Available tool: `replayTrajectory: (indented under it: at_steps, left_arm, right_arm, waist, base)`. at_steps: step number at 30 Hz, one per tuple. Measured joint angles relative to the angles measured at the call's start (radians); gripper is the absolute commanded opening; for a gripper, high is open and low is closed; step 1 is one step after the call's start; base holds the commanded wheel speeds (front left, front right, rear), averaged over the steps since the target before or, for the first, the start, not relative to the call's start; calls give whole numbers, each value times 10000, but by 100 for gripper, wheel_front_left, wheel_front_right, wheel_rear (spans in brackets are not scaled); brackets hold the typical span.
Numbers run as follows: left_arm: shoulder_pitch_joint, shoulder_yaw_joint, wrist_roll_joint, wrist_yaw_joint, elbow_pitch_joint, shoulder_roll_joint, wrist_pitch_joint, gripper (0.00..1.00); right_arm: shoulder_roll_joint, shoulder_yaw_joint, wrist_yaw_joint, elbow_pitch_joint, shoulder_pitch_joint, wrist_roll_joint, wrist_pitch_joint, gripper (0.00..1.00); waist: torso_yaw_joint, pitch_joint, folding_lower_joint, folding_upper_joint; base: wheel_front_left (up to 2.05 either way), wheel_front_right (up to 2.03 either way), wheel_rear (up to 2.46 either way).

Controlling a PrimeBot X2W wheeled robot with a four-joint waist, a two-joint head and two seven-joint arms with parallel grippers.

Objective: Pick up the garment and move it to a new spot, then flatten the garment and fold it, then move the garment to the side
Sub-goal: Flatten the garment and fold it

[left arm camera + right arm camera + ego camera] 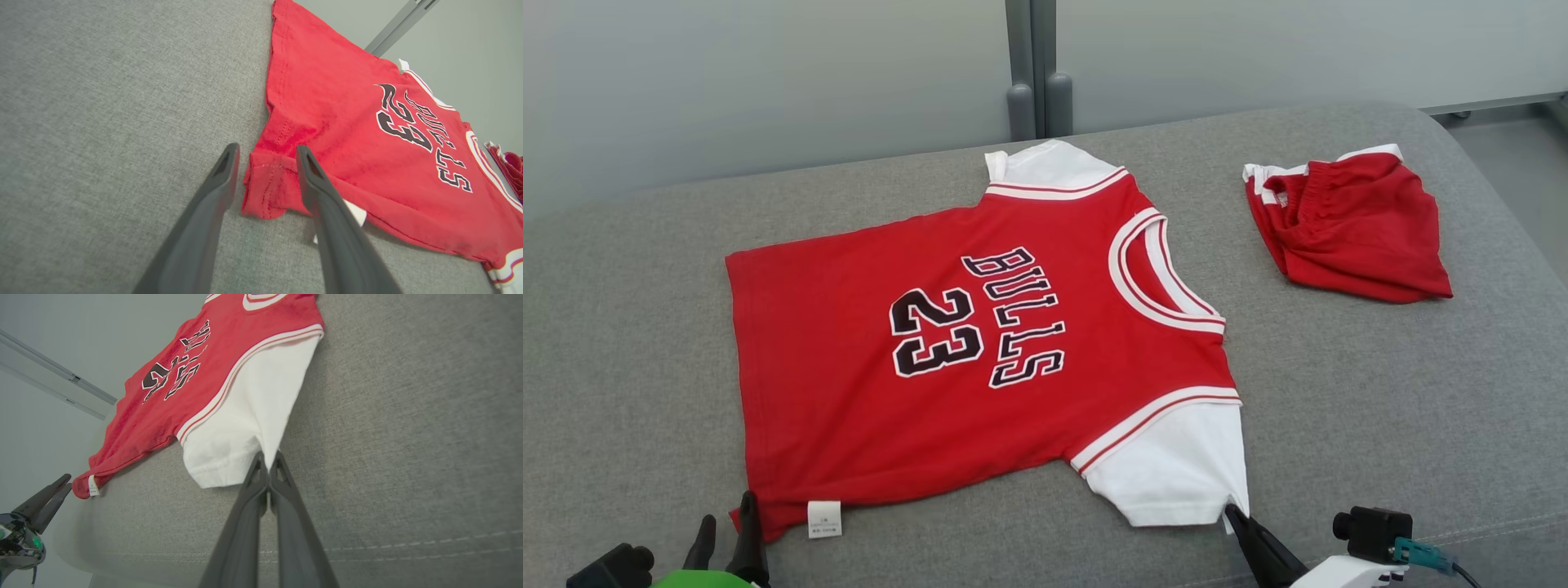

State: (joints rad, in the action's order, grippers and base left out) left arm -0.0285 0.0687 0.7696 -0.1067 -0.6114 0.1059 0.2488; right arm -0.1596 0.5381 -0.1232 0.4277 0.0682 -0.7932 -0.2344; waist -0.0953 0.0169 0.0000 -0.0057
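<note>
The garment [849,367], a red "BULLS 23" jersey with white sleeves, lies spread flat on a grey cushion [1380,408]. My left gripper [725,535] is at its near-left hem corner. In the left wrist view the left gripper [266,151] stands open, its fingers astride the rumpled red corner of the garment [347,122] without pinching it. My right gripper [1232,513] is at the near white sleeve. The right wrist view shows the right gripper [268,457] shut on the corner of that sleeve [245,424], which is pulled to a point.
A pair of red shorts [1347,229] lies bunched at the far right of the cushion. A grey wall with a vertical post [1033,73] stands behind. A white label [824,518] sticks out from the garment's near hem. The cushion's front edge runs just below both grippers.
</note>
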Motion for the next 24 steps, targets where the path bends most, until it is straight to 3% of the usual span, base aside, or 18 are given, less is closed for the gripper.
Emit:
replayTrajectory:
  at_steps: [1, 2, 3, 4, 15, 24]
  left_arm:
    - [7, -84, 19, 0, 2, 0, 0, 100]
    - [16, -146, 40, -2, 15, -2, 0, 100]
    - [28, -197, 75, -2, 46, -13, 0, 100]
    - [33, -274, 107, -4, 104, -38, 0, 100]
    - [316, -857, 140, -90, 1542, -276, 15, 100]
    - [309, -548, -474, -163, 2621, -410, 31, 100]
  right_arm:
    - [-6, 31, 0, 21, 0, 0, 0, 81]
    - [-21, 36, 0, 44, 1, 0, 0, 81]
    - [-61, 36, 0, 69, 5, 0, -4, 92]
    - [-119, 33, 0, 107, 10, 2, -35, 96]
    - [-742, -151, 0, 286, 410, 35, -77, 100]
    - [-1070, -809, 0, -245, 39, 477, -115, 100]
  waist:
    - [14, -7, 0, 0]
    - [25, -13, 0, 0]
    - [34, -16, 0, 0]
    - [41, -17, 0, 0]
    - [19, -19, 0, 0]
    - [-131, -86, 0, 1]
  base:
    - [0, 0, 0]
    - [0, 0, 0]
    - [0, 0, 0]
    - [0, 0, 0]
    - [0, 0, 0]
    - [0, 0, 0]
